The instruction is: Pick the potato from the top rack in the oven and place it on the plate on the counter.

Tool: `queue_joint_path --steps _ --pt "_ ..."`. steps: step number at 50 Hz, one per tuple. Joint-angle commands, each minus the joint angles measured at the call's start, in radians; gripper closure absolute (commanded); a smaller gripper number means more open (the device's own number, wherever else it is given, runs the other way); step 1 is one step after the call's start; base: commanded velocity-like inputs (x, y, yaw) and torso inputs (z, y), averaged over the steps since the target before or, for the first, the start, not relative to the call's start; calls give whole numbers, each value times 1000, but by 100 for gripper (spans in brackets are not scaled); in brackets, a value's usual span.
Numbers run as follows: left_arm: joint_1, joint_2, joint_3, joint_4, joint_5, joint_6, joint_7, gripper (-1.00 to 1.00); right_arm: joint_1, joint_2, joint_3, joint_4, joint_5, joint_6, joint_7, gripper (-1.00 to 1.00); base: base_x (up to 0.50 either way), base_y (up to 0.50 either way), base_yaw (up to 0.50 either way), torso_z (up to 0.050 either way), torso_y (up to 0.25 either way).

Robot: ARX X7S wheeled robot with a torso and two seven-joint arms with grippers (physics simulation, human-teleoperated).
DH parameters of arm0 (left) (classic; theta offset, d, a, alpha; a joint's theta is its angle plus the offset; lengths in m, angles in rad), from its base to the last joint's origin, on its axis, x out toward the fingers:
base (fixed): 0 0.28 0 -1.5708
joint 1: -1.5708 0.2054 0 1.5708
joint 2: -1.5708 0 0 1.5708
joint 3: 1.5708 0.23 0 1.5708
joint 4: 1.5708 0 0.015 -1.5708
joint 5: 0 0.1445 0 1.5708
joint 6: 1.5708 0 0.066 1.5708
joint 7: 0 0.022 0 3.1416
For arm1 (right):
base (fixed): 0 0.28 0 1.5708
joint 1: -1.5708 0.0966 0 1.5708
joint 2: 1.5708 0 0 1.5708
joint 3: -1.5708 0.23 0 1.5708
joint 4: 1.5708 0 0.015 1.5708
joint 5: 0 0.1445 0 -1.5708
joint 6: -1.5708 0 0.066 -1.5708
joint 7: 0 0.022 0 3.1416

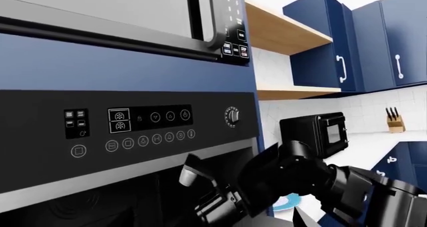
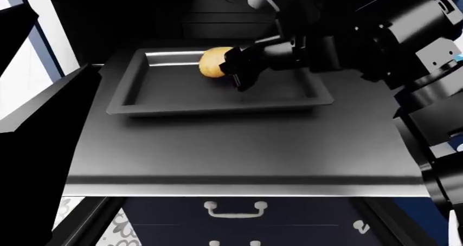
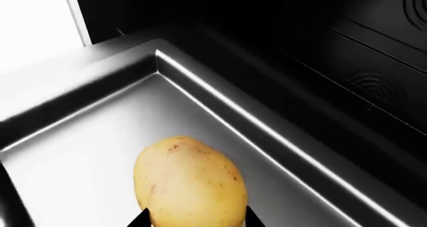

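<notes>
The yellow-tan potato (image 2: pixel 210 62) (image 3: pixel 190 179) is over the back part of the top rack (image 2: pixel 181 89) (image 3: pixel 87 137), a shallow grey tray pulled out above the oven's open door (image 2: pixel 239 154). My right gripper (image 2: pixel 231 68) (image 3: pixel 193 220) reaches in from the right, and its two black fingertips (image 3: pixel 141 219) press against opposite sides of the potato. I cannot tell whether the potato is touching the tray. A sliver of the light-blue plate (image 1: pixel 288 202) shows behind my right arm (image 1: pixel 300 172) in the left wrist view. My left gripper's jaws are wide apart at the bottom edge of that view.
The oven's black control panel (image 1: pixel 127 127) fills the left middle of the left wrist view. A black countertop appliance (image 1: pixel 319 132) and a knife block (image 1: pixel 395 121) stand on the white counter (image 1: pixel 373 144). Navy drawers with white handles (image 2: pixel 233 208) lie below the door. A dark arm part (image 2: pixel 29 116) looms left.
</notes>
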Motion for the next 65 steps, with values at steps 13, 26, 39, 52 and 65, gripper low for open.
queue_joint_path --steps 13,26,39,52,65 --pt "-21 -17 22 4 -1 10 -9 -100 14 40 25 -89 43 15 -22 100 0 0 0 0 0" --pt "-15 -13 15 1 -2 11 -1 -100 -4 115 106 -280 113 -9 16 100 0 0 0 0 0" --pt "-13 -13 14 4 -4 15 -1 -100 -20 182 186 -443 191 -12 82 100 0 0 0 0 0" --pt "-38 -45 31 6 -36 44 -30 -100 -34 249 274 -582 287 -3 164 100 0 0 0 0 0" --pt "-43 -55 27 8 -40 51 -34 -100 -78 342 361 -717 392 -2 256 100 0 0 0 0 0"
